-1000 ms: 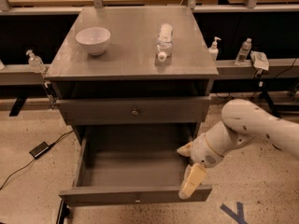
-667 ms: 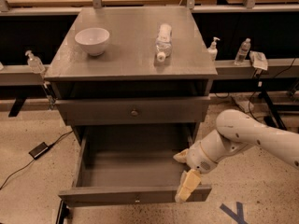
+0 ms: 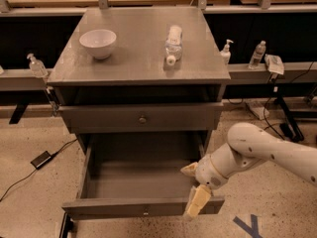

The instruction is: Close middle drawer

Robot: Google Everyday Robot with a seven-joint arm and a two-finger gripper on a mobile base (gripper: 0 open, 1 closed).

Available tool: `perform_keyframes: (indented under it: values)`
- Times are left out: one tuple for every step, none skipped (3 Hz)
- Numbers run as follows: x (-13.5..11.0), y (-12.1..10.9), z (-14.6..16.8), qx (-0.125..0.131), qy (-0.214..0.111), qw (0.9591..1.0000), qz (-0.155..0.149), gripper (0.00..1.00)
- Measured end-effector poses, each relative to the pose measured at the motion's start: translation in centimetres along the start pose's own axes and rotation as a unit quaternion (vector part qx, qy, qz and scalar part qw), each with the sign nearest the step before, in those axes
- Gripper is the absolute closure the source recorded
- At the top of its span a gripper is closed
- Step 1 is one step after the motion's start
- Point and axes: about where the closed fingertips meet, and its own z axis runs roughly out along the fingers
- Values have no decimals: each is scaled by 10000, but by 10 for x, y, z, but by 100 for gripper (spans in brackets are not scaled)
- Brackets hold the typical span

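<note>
Camera view: the middle drawer (image 3: 124, 208) stands pulled far out at the lower centre of the frame. The gripper (image 3: 188, 192) is at its right front corner, fingers spread apart, one inside the box, one across the front panel, gripping nothing.

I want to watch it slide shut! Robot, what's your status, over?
Middle drawer pulled wide open. Tool at its front right corner. Nothing seen blocking the drawer. Over.
</note>
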Motion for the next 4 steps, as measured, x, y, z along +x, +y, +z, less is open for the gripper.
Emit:
perform_keyframes:
  values:
    - [8,15,37,-41,-160,9996,-250,0]
    - [14,28,82,-82,-159,9986,-493,14]
    - [19,31,110,-11,-90,9978,-653,36]
    - [26,32,125,75,-73,9971,-751,59]
